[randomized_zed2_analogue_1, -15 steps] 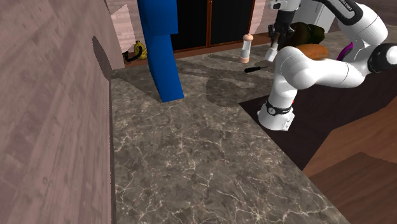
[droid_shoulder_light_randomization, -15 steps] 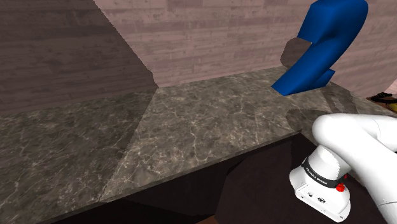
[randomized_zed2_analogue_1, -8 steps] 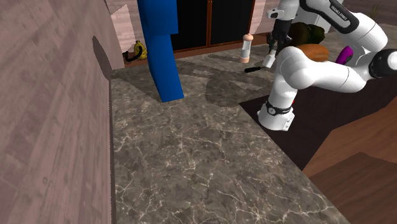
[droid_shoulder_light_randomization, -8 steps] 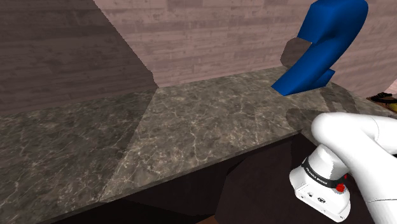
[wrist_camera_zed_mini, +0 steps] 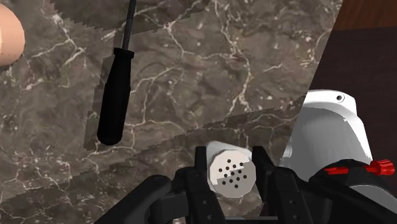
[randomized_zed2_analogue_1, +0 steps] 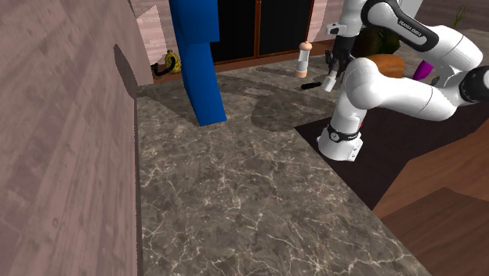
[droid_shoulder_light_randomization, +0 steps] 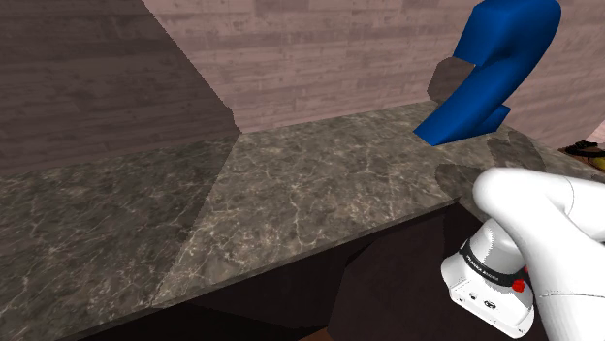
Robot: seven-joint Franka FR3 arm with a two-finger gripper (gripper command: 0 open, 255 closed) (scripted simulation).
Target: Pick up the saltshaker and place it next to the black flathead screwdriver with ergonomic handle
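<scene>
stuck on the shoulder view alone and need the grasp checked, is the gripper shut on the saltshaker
Observer: Yes. In the wrist view the gripper is shut on the white saltshaker, clasping it on both sides just below its holed cap.
Operator: where's the screwdriver from there
Observer: The black screwdriver lies flat on the marble counter, off to one side of the gripper and apart from the shaker.
Operator: anything else close by
Observer: A tan upright cylinder stands on the counter, up and to the left of the screwdriver in the second exterior view.
</scene>
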